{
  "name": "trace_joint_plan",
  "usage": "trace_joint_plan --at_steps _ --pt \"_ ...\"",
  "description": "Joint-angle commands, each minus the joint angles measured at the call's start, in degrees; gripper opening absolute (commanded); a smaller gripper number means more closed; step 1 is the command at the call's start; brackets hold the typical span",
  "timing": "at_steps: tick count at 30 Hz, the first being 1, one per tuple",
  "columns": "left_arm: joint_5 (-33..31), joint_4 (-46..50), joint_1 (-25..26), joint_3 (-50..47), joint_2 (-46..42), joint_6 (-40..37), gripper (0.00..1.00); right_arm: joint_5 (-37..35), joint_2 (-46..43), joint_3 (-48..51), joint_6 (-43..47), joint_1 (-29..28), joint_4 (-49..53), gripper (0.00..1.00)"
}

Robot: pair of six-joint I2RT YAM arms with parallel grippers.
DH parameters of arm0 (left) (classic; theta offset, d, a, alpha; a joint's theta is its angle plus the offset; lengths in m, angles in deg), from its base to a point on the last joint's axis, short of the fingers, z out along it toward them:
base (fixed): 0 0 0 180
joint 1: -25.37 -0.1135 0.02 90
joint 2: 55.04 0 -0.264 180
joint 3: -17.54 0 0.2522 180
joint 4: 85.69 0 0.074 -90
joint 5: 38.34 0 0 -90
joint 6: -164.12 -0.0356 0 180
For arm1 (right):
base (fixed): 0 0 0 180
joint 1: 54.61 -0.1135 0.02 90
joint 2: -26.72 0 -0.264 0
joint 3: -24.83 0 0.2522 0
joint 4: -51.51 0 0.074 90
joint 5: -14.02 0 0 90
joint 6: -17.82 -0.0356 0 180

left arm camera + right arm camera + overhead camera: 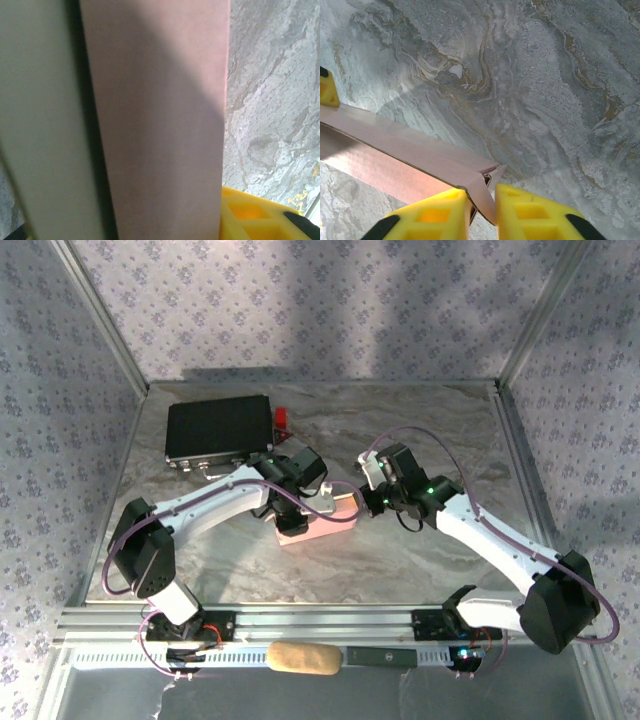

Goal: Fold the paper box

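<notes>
From above, the paper box [318, 527] lies mid-frame on the worktop [420, 560], with my left claw [290, 512] and right claw [366, 502] at its two ends. Left wrist: pink card runs down the centre, and I cannot tell that claw's grip. Right wrist: my fingers [435, 212] are closing around a flap corner at bottom centre.

Black case [220, 430] at the marbled counter's [420, 560] back left, small red thing [283, 418] just beside its right end; tan oblong lump [304, 659] on the near rail.
</notes>
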Motion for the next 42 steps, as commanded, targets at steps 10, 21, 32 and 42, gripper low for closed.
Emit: trace_joint_plan --at_steps 10,21,32,42 --pt "2.4 -1.2 -0.8 -0.7 -1.3 0.0 0.41 -0.2 -0.8 -1.7 -2.2 -0.7 0.6 0.08" --pt "2.5 -2.0 -0.8 -0.5 -1.0 0.7 0.41 -5.8 -1.3 0.3 -6.3 -3.3 -0.8 0.04" --pt "2.5 -3.8 -1.4 -1.6 -0.9 1.9 0.41 -9.3 -1.9 2.7 -15.8 -6.2 -4.5 0.02" --pt "2.5 -4.6 -1.4 -1.3 -0.8 2.3 0.4 -14.3 -0.1 -0.2 -22.9 -9.6 -2.4 0.02"
